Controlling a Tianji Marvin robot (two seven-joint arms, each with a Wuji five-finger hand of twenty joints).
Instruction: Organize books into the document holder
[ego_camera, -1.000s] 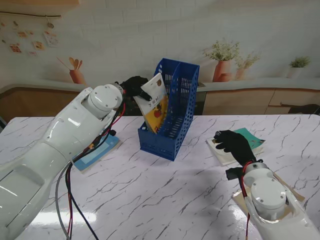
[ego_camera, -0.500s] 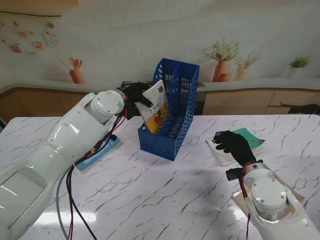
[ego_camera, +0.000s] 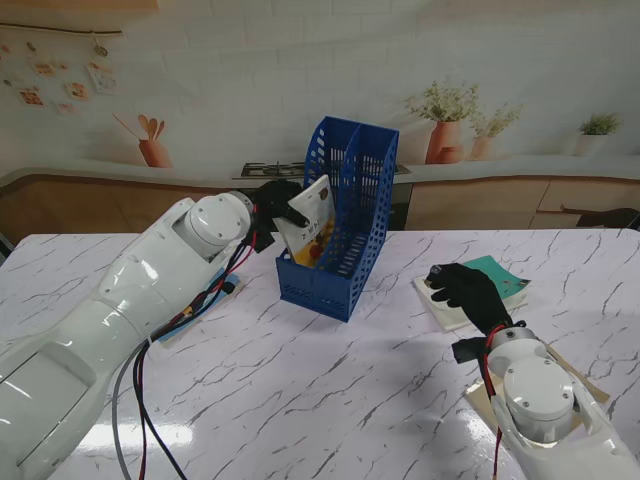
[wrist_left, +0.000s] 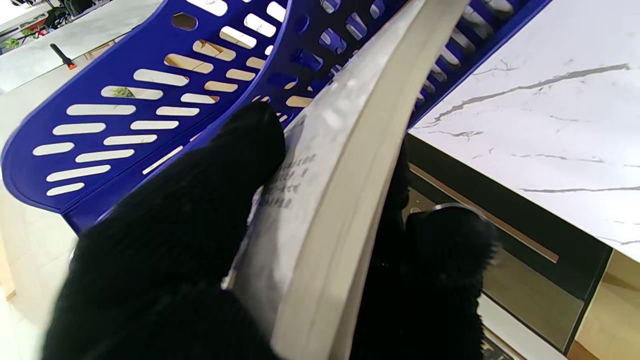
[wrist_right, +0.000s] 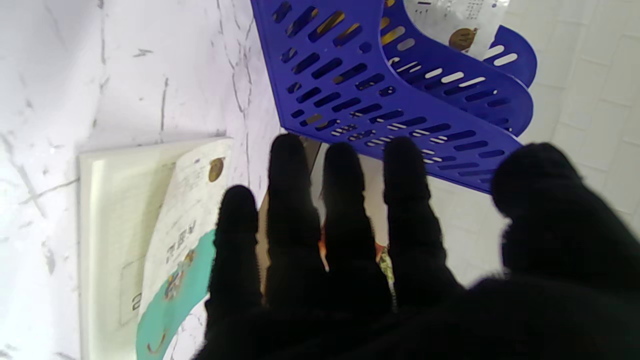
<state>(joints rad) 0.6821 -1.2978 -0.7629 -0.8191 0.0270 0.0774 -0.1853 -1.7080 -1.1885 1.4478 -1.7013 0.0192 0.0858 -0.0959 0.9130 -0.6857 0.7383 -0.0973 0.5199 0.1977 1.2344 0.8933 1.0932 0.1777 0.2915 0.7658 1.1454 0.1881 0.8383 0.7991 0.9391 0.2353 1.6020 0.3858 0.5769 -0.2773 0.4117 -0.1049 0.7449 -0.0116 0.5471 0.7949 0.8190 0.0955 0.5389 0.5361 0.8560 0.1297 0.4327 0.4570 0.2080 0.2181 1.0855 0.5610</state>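
Note:
A blue slotted document holder (ego_camera: 350, 245) stands upright in the middle of the marble table. My left hand (ego_camera: 275, 200), in a black glove, is shut on a white book with orange cover art (ego_camera: 312, 215), whose lower part sits inside the holder's left compartment. The left wrist view shows the book (wrist_left: 330, 190) pinched between thumb and fingers against the holder wall (wrist_left: 150, 100). My right hand (ego_camera: 465, 288) is open, fingers spread, hovering over a stack of white and teal books (ego_camera: 500, 278) at the right. These books (wrist_right: 165, 250) and the holder (wrist_right: 390, 85) appear in the right wrist view.
A blue-edged book (ego_camera: 195, 315) lies on the table under my left arm. A tan board (ego_camera: 585, 390) lies beside my right arm near the table's right edge. A counter with potted plants (ego_camera: 450, 120) runs behind the table.
My left hand has moved right and down, lowering the white book deeper into the holder's left compartment. The right hand has stayed still over the book stack.

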